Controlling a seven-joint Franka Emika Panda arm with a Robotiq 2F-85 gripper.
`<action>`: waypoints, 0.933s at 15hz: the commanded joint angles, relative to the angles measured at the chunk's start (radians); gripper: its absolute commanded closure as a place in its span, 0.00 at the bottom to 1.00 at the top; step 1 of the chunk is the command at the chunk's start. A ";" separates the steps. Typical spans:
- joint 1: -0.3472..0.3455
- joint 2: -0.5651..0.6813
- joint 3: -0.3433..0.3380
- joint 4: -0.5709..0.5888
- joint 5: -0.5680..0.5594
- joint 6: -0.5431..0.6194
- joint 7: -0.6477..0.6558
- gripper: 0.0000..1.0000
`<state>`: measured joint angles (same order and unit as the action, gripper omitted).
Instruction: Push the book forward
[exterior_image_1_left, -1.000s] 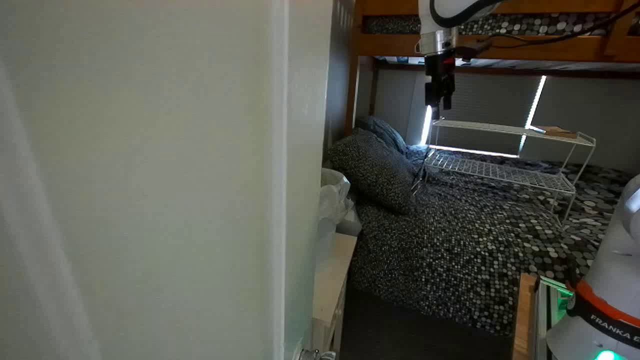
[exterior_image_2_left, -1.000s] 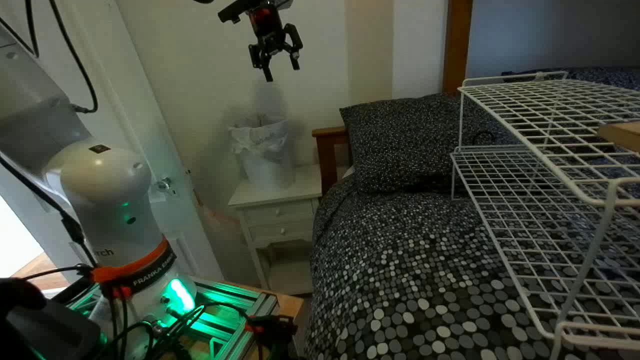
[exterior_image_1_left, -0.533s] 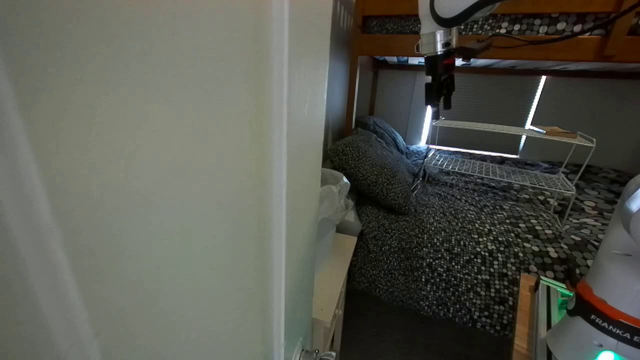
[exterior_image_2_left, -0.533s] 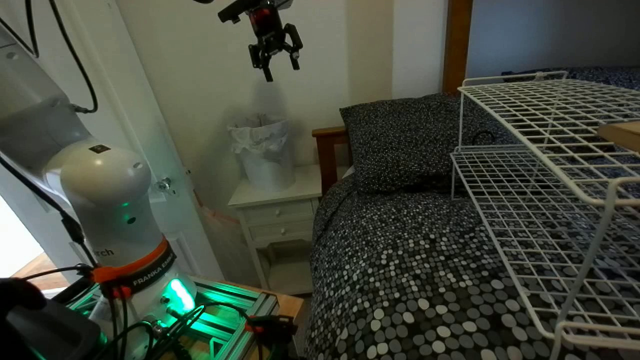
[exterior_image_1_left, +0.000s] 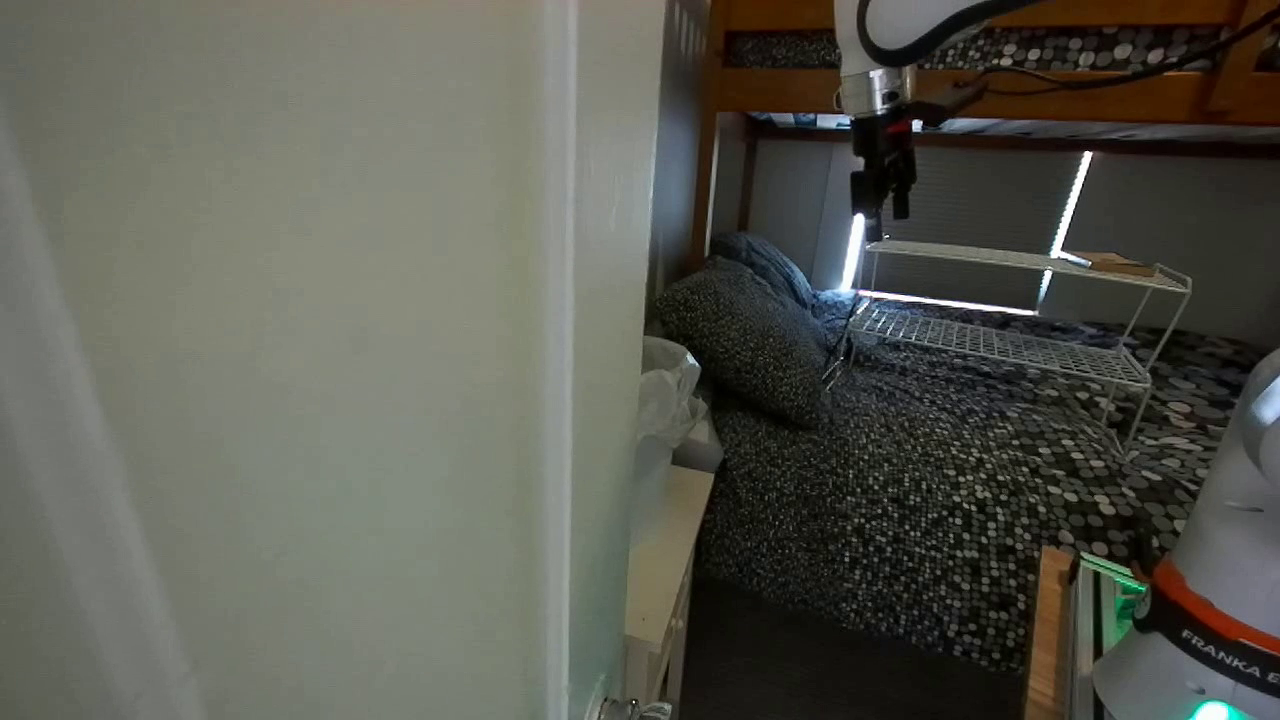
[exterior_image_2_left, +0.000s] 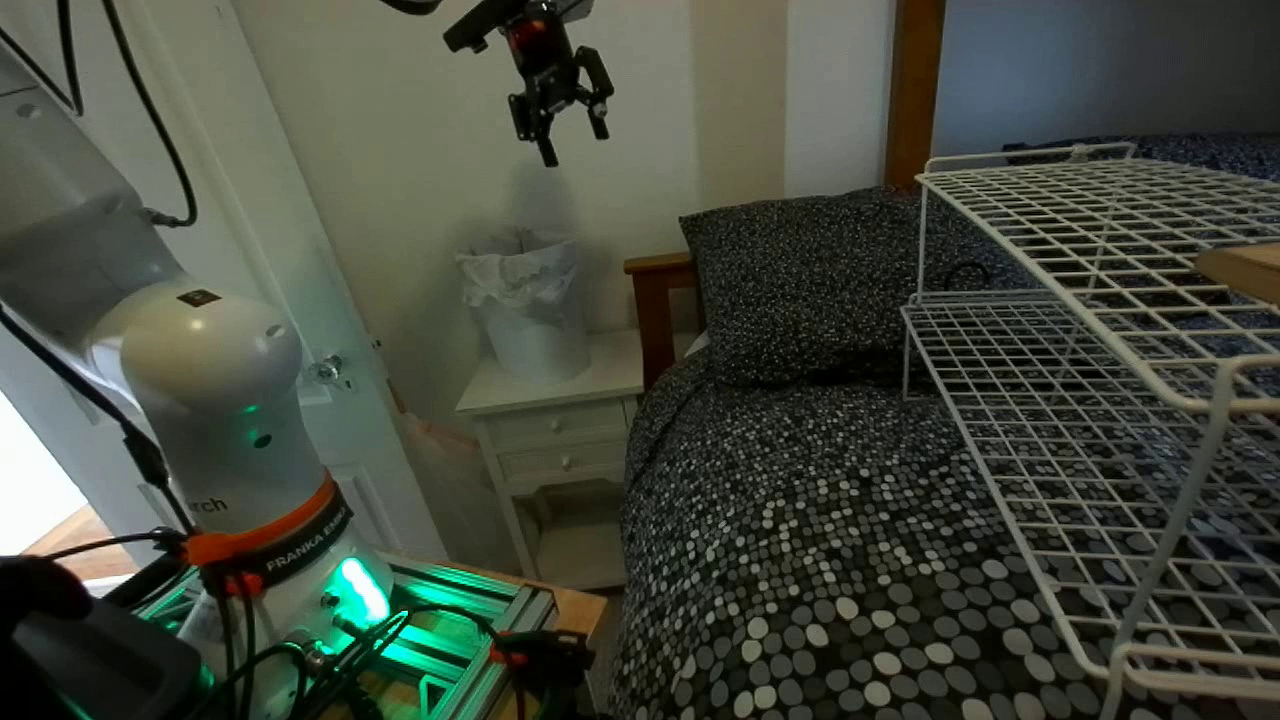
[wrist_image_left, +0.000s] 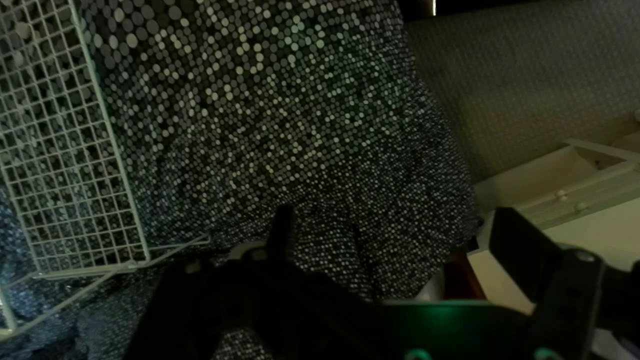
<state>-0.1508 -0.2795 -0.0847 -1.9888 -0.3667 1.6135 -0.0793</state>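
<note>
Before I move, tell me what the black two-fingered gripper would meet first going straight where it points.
Probably the dark, grey-dotted fabric bedding below the gripper, though depth is unclear.

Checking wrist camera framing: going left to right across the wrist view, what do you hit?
Wire rack → dotted bedspread beyond the rack's edge → nightstand with two drawer knobs.

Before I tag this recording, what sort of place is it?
Most likely a bedroom: there is a wooden bunk bed frame, a dark pillow resting on dotted bedding, and a small white nightstand with drawers beside the bed.
</note>
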 joint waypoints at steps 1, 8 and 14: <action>-0.032 0.025 -0.030 -0.040 -0.126 0.042 0.092 0.00; -0.135 0.086 -0.176 -0.121 -0.318 0.359 0.128 0.00; -0.232 0.132 -0.290 -0.062 -0.305 0.467 0.143 0.00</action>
<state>-0.3496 -0.1584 -0.3373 -2.0919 -0.6883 2.0584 0.0608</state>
